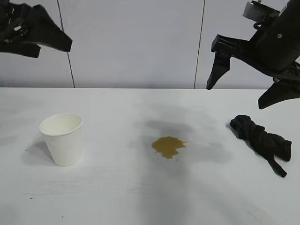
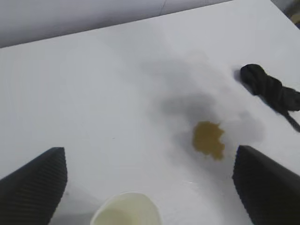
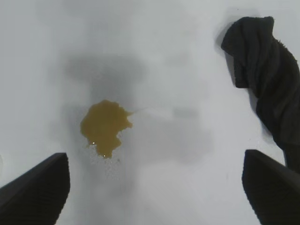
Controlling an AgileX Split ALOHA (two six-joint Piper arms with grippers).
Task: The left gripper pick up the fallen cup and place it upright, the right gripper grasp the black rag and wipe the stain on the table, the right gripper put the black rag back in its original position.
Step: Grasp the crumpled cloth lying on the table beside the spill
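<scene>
Both grippers' fingers spread, empty, above upright cup (image 1: 62, 139), stain (image 1: 168, 146), rag (image 1: 262, 140).

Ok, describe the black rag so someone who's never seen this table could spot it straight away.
On the white table, look to the side under the right gripper, past the brown stain. The black rag lies there in a twisted bundle, the only dark, soft thing; the paper cup is white.

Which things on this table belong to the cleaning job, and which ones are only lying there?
Belong to the job:
- white tapered paper cup, standing upright
- yellowish-brown liquid stain
- twisted black cloth rag
- wide white table
- black left gripper, open, raised above the cup
- black right gripper, open, above the rag

Only lying about:
- nothing else is visible
</scene>
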